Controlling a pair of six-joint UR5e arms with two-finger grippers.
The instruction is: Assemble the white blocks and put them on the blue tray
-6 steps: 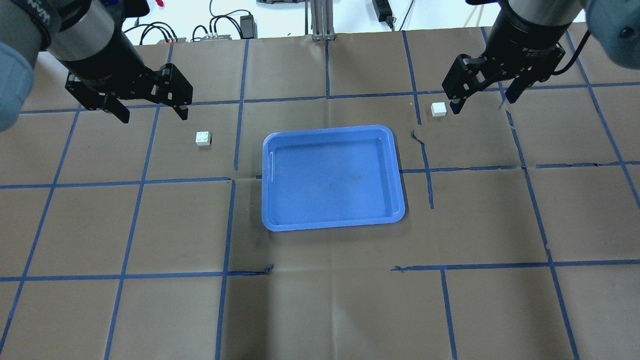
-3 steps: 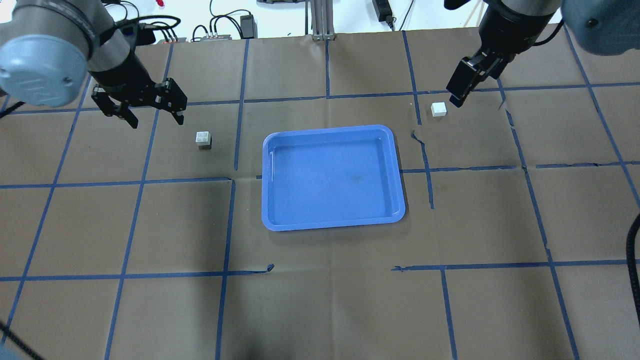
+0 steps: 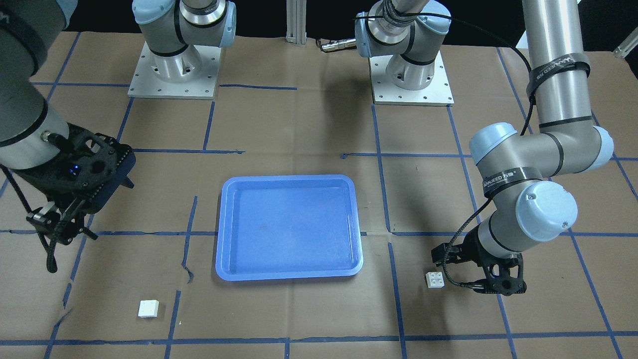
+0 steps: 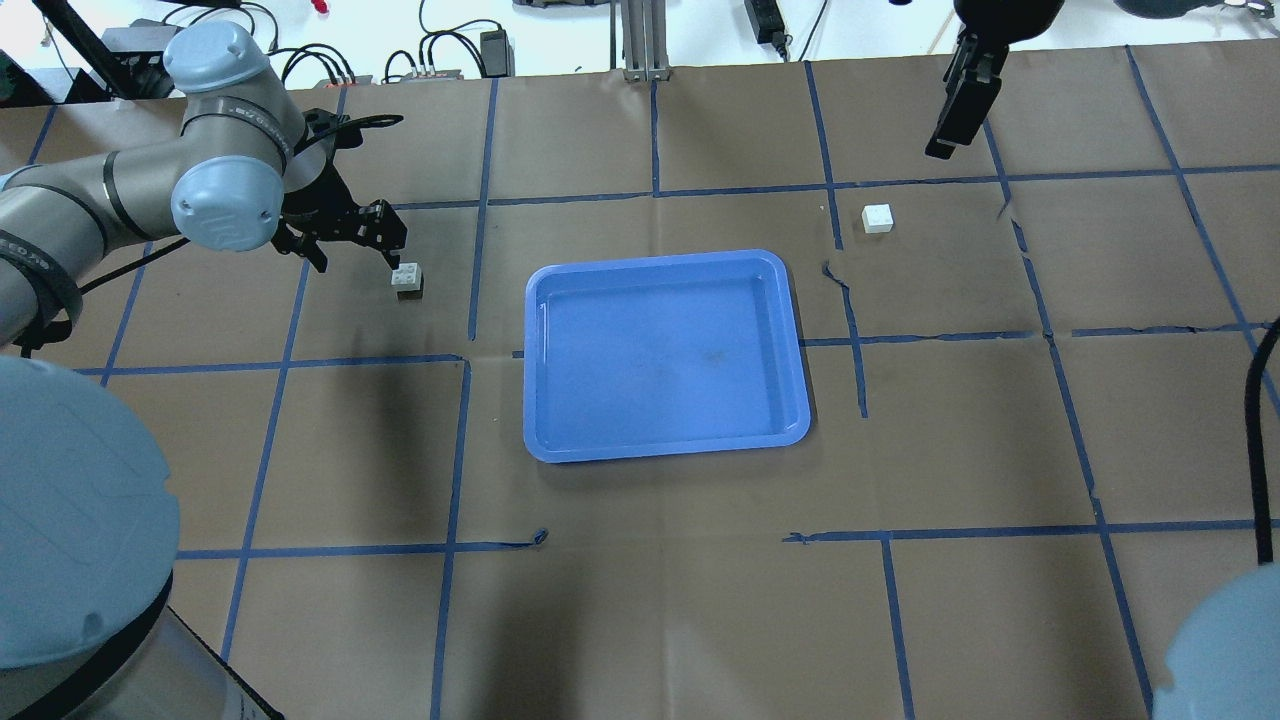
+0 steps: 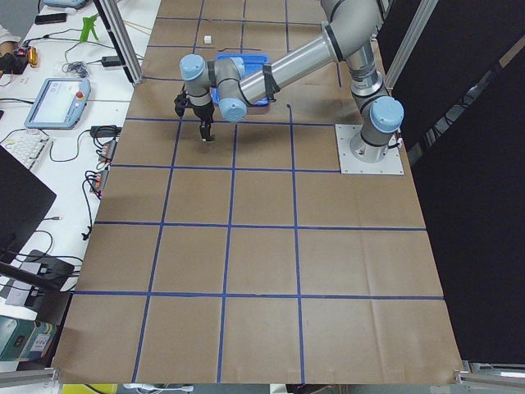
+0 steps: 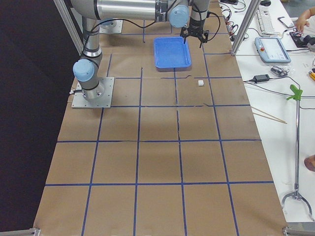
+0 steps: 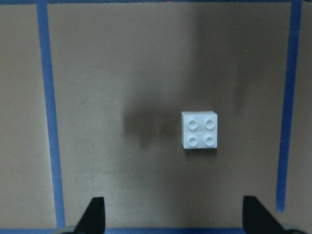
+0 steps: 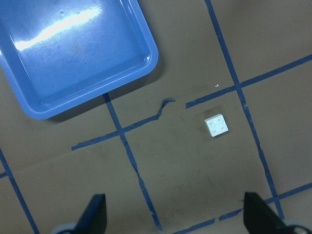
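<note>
Beside one white block (image 4: pixel 406 278) the left tool (image 4: pixel 358 258) hangs low and wide; the right tool (image 8: pixel 176 215) high, also wide.

My arms (image 3: pixel 548 149) are silver tubes with pale blue joint caps (image 3: pixel 546 209), bolted to square, screw-studded grey plates (image 3: pixel 413 97). Near the gripper, a black lettered strap (image 3: pixel 558 67) wraps my left arm. Left gripper (image 7: pixel 173 217) and right gripper (image 8: pixel 175 217) are black.

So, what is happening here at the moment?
Nothing is held yet. The left gripper hangs open, low beside the left white block. The right gripper, also open, is higher, near the right white block. Both blocks lie on the table, on either side of the empty blue tray.
</note>
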